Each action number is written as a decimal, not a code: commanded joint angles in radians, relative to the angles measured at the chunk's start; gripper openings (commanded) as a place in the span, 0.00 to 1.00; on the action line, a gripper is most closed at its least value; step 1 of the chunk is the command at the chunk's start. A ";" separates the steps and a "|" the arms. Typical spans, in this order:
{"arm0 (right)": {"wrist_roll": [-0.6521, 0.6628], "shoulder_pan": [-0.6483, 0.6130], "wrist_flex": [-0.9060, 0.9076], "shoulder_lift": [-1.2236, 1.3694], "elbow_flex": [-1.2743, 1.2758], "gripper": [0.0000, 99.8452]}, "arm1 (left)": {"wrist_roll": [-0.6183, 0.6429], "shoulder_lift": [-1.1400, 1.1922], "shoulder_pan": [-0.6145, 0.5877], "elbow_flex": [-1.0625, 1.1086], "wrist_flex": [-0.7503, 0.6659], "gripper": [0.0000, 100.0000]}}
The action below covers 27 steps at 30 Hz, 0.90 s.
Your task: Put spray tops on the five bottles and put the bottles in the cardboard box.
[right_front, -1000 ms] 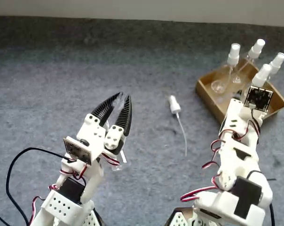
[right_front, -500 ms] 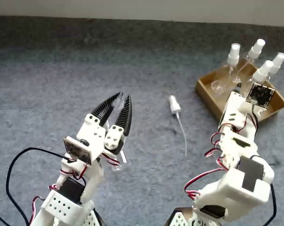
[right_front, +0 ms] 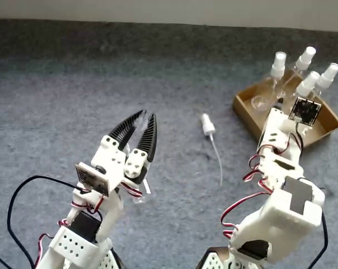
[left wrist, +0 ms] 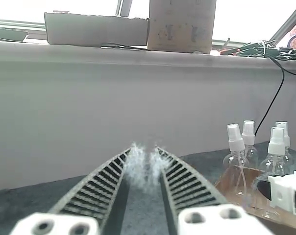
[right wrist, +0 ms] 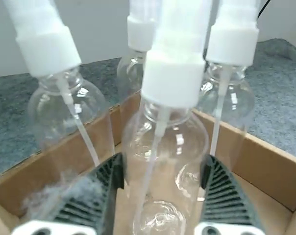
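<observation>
The grey, carpet-like table top (right_front: 74, 84) carries everything. The left arm stands at the near left with the left gripper (right_front: 147, 117) raised over the cloth, its ribbed black fingers all but together and gripping nothing. A clear shape (right_front: 142, 190) lies just beside that arm's wrist; it may be the fifth bottle, but I cannot tell.

At the far right sits the shallow brown cardboard box (right_front: 244, 115). The right gripper (right wrist: 161, 171) is down inside it, its pads pressed on either side of a round clear bottle with a white spray top (right wrist: 162, 142). Three more capped clear bottles (right_front: 277, 64) stand in the box just behind it.

The loose white spray top (right_front: 207, 124) lies on the cloth between the arms, its thin dip tube (right_front: 216, 159) trailing toward the near edge.

The bottles look light, stiff and slick-walled, and top-heavy once capped, so a hold low around the belly seems safest. The loose top weighs next to nothing and its tube looks bendy. I would take it by the white head, leaving the tube free to enter a bottle's neck.
</observation>
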 commanded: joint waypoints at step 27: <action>-0.003 -0.016 0.251 -0.165 -0.030 0.31 | -0.002 -0.007 -0.008 0.007 0.002 0.04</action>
